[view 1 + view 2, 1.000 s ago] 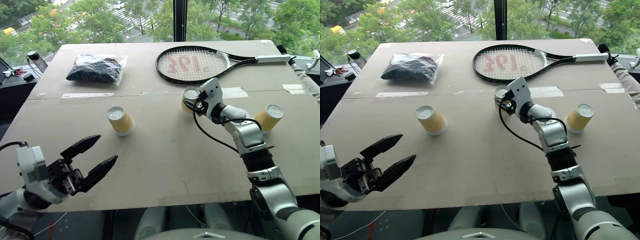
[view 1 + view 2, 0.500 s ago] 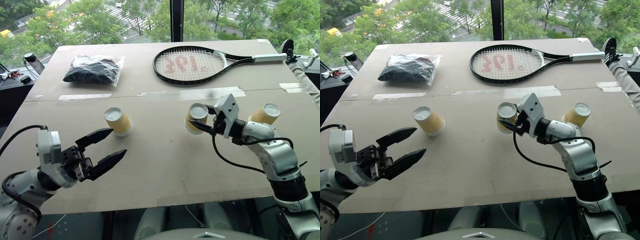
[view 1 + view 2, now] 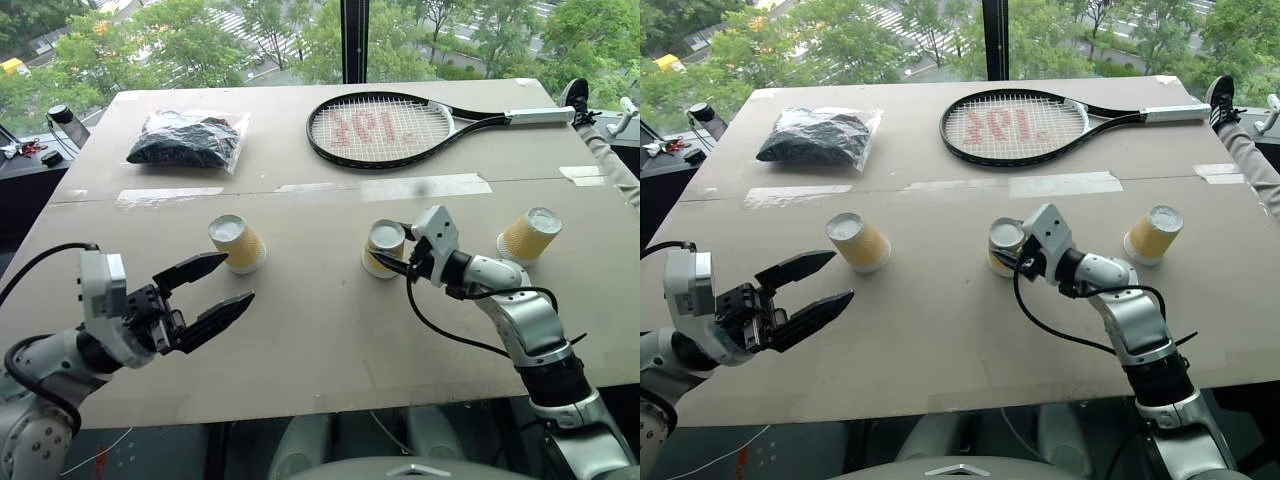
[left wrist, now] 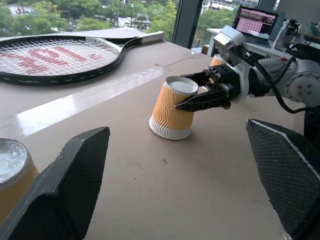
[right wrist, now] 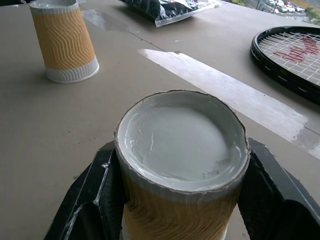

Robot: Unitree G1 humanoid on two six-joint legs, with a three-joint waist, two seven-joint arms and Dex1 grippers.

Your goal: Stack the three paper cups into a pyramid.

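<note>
The right gripper [image 3: 392, 265] clasped the middle cup [image 3: 383, 248], upright on the table [image 3: 330, 350] mid-scene; its thin wall could crush or tip. The left gripper [image 3: 215, 292] gaped empty.

The right gripper [image 5: 175, 210] hides the lower sides of its cup [image 5: 181, 145], so the base's contact with the table [image 3: 330, 330] is perhaps uncertain. The racket [image 5: 295, 60] is cut off at the edge.
</note>
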